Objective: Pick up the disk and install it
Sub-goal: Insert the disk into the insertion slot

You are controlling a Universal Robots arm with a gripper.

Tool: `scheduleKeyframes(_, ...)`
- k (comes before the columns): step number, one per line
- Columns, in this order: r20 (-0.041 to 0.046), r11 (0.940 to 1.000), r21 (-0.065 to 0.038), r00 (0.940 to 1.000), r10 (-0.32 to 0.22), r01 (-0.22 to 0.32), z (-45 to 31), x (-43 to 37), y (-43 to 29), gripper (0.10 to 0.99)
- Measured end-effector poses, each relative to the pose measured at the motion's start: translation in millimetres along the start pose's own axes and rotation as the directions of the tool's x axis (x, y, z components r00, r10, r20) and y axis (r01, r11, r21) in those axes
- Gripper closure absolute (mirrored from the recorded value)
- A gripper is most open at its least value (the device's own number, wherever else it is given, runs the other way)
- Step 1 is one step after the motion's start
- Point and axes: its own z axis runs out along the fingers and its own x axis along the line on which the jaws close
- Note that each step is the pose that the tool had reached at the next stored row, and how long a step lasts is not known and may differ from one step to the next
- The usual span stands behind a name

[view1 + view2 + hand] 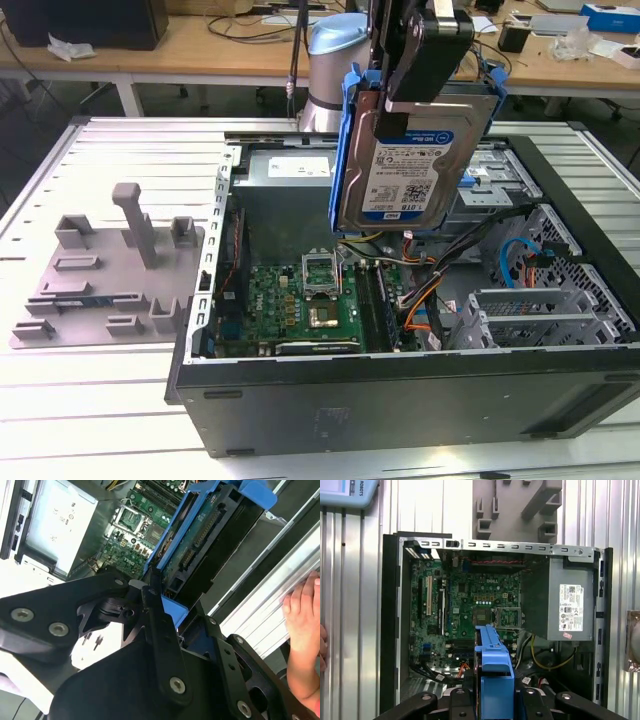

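claw (410,100) clamped on top edge of the disk (415,165), disk hanging on edge in the air, label side out, above open computer case (400,400), motherboard (300,300) below, slatted tabletop (100,400), a person's hand (301,630) near the slats

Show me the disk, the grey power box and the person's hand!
the disk (410,165): exterior view, on its label.
the grey power box (571,607): first wrist view, on its white sticker.
the hand (305,615): second wrist view, on its middle.
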Motion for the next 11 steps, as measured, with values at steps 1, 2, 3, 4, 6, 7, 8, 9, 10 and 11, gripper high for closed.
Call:
scheduleKeyframes(1,0.0024,1.0,0.004,1.0,0.0,0.0,-0.1,0.0,-0.1,0.718)
scheduleKeyframes(2,0.0029,1.0,0.008,1.0,0.0,0.0,0.0,0.1,-0.4,0.718)
scheduleKeyframes(3,0.0027,0.9999,0.011,1.0,-0.001,0.001,-0.1,0.4,-0.7,0.718)
scheduleKeyframes(4,0.0028,0.9999,0.012,1.0,-0.001,0.001,0.0,0.6,-0.9,0.718)
scheduleKeyframes(6,0.0027,0.9999,0.015,1.0,0.0,0.0,-0.1,0.9,-1.3,0.718)
scheduleKeyframes(7,0.0027,0.9999,0.015,1.0,0.0,0.0,-0.1,1.0,-1.4,0.718)
scheduleKeyframes(8,0.0026,0.9999,0.016,1.0,0.0,0.0,-0.1,1.6,-1.6,0.718)
scheduleKeyframes(9,0.0027,0.9999,0.016,1.0,0.0,0.0,-0.2,2.6,-2.1,0.718)
scheduleKeyframes(10,0.0026,0.9999,0.016,1.0,0.001,-0.001,-0.2,3.4,-2.8,0.718)
scheduleKeyframes(11,0.0026,0.9999,0.016,1.0,0.001,-0.001,-0.3,4.1,-3.4,0.718)
